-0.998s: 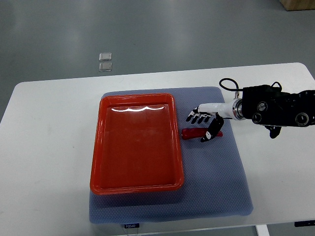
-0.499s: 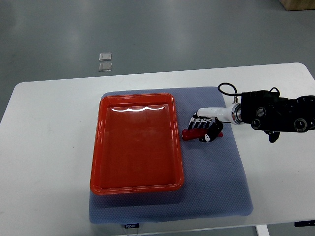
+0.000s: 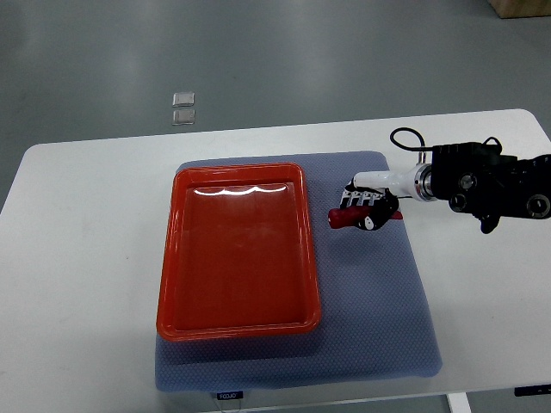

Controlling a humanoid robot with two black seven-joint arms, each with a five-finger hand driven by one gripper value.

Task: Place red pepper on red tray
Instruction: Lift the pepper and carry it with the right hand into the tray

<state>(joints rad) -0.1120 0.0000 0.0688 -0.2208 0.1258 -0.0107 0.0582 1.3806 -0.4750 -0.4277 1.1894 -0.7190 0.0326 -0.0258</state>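
Observation:
The red pepper (image 3: 341,218) is a long, dark red piece held just right of the red tray (image 3: 237,249), its left tip poking out of the hand. My right hand (image 3: 365,212) comes in from the right edge and has its fingers curled around the pepper, which looks lifted slightly off the blue-grey mat (image 3: 379,292). The tray is a shallow rectangle with nothing in it, lying on the left part of the mat. The left arm does not show.
The mat lies on a white table (image 3: 86,258) whose front edge runs along the bottom of the picture. Two small clear squares (image 3: 183,107) lie on the grey floor beyond the table.
The right hand closed its fingers over the pepper, then moved up and slightly right with it. The pepper has shifted away from its earlier spot on the mat.

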